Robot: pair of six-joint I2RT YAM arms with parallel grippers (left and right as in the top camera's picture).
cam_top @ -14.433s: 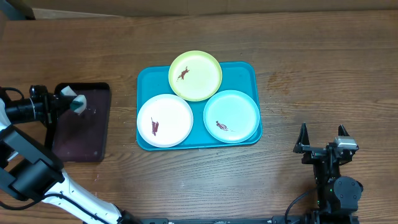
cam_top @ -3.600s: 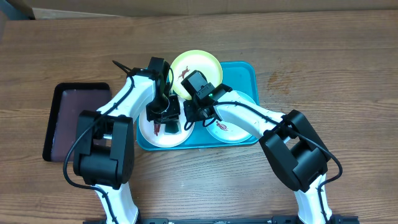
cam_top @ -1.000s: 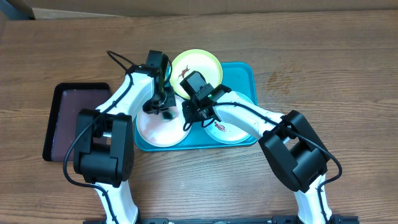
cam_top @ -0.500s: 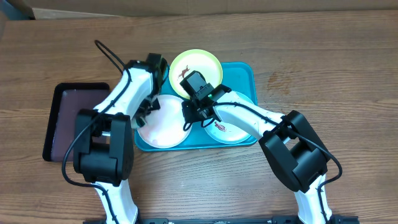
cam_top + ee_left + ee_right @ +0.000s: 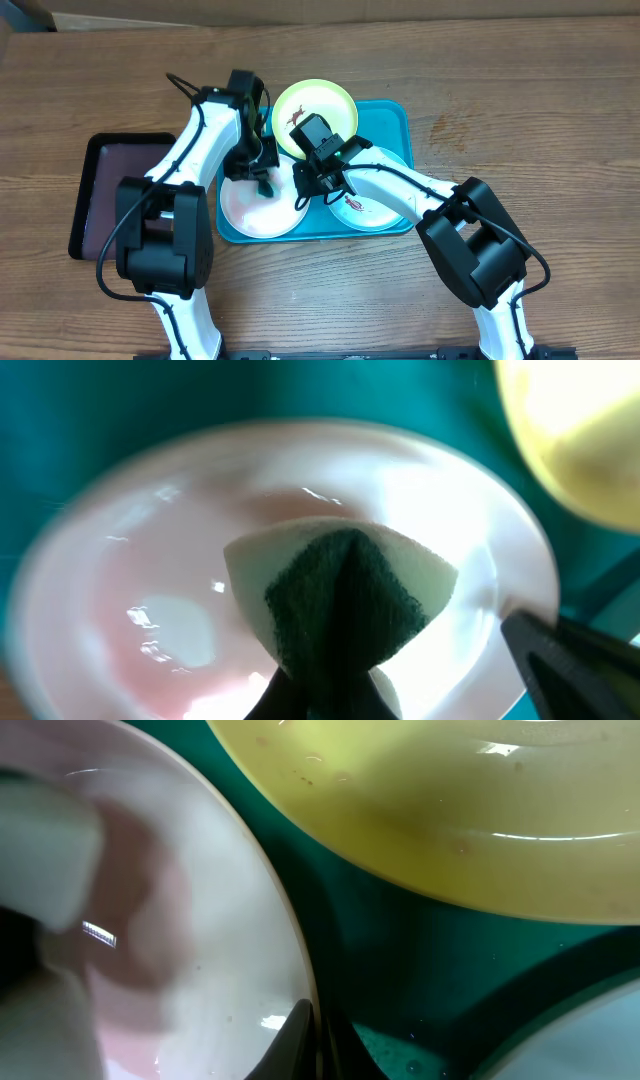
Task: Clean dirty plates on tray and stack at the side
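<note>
Turquoise tray [image 5: 395,125] sits in the middle of the wooden table [image 5: 520,90], seen from above, with all three plates on it. The yellow-green plate [image 5: 318,115] is at the far edge and has a dark smear. The white plate [image 5: 250,205] is at the near left. The light blue plate [image 5: 380,208] is at the near right, half under the right arm, and it is smeared too. The left gripper [image 5: 258,178] is down over the white plate. The right gripper [image 5: 303,190] is at that plate's right rim. A black tray [image 5: 105,195] lies well off to the left.

From the left wrist, the fingers are clamped on a sponge [image 5: 340,600], white with a dark green scouring face. It is pressed onto the white plate [image 5: 150,610], which looks wet with a pinkish film. The yellow-green plate [image 5: 580,430] shows at the upper right. The view is blurred.

From the right wrist, the right gripper [image 5: 312,1035] has its fingers together, pinching the rim of the white plate [image 5: 200,940]. A strip of tray [image 5: 400,980] separates that rim from the yellow-green plate [image 5: 480,810]. The sponge [image 5: 40,850] is a pale blur at the left.
</note>
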